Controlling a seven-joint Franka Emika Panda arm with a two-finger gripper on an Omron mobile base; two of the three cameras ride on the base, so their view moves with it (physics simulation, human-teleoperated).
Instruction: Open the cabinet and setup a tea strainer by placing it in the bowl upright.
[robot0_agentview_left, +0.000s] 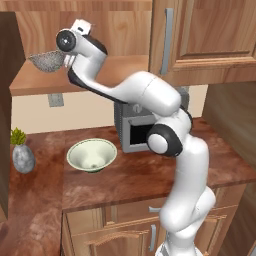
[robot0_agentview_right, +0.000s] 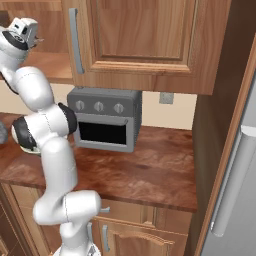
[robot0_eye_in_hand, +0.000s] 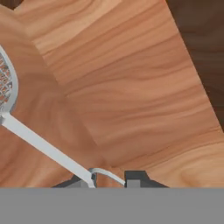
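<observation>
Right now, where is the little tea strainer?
The tea strainer is up at the open cabinet's shelf, held by its handle in the gripper, high above the bowl.

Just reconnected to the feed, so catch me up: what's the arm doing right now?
The arm has reached up into the open cabinet and its gripper is shut on the thin wire handle of the tea strainer. The strainer's mesh cup sits at shelf level, open side up. The bowl waits empty on the counter below, beside the toaster oven.
</observation>
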